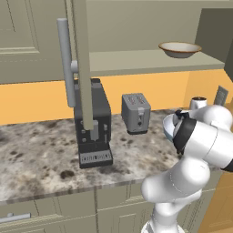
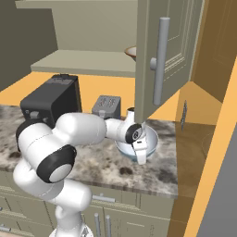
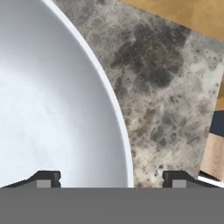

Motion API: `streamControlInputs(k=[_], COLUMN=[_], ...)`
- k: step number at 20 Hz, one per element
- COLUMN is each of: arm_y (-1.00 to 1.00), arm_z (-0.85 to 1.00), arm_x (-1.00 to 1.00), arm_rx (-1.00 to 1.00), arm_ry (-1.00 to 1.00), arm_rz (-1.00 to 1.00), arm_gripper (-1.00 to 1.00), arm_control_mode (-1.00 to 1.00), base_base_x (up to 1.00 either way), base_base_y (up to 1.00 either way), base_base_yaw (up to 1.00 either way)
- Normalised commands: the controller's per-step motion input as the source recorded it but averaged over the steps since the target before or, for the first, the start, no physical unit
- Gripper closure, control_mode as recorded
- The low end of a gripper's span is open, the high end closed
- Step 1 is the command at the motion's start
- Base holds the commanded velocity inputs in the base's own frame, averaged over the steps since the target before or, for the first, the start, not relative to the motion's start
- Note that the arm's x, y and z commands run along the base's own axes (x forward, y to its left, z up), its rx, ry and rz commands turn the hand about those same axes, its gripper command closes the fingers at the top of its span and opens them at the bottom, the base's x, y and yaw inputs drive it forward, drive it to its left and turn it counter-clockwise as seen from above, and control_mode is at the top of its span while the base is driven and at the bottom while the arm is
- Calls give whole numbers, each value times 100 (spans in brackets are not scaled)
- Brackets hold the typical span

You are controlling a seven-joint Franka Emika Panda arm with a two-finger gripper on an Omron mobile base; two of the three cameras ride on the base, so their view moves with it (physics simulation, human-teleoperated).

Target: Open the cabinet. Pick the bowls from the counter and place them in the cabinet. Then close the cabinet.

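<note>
Item: white bowl (image 3: 52, 109) on worktop (image 3: 170, 96); tool (image 3: 107, 177) spread wide, astride its rim, holding nothing. Handling: lower squarely, then pinch the wall. Tan bowl (image 1: 179, 48) shelved.

White bowl (image 1: 167, 126) mostly behind the arm, tan bowl (image 2: 130, 52) half hidden by the open cabinet door (image 2: 157, 60)

Domestic kitchen, rendered. Evidence: speckled grey-brown granite counter (image 1: 41, 150) over grey-beige drawers; black coffee machine (image 1: 93, 123) with grey two-slot toaster (image 1: 135, 113) at its 3 o'clock; orange backsplash wall; open grey-beige wall cabinet (image 1: 136, 61) shelving a tan bowl (image 1: 179, 49).
</note>
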Motion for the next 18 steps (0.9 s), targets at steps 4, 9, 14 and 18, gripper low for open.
streamControlInputs(k=[4, 9, 14, 18], arm_y=[9, 7, 1, 1], arm_z=[0, 0, 0, 17], arm_x=[0, 0, 0, 0], arm_rx=[0, 1, 3, 2], arm_ry=[-1, -16, -20, -10], arm_rz=[0, 0, 1, 1], arm_gripper=[100, 100, 100, 100], arm_control_mode=[-100, -100, -100, -100], base_base_x=[0, 0, 0, 0], base_base_y=[0, 0, 0, 0], base_base_yaw=[0, 0, 0, 0])
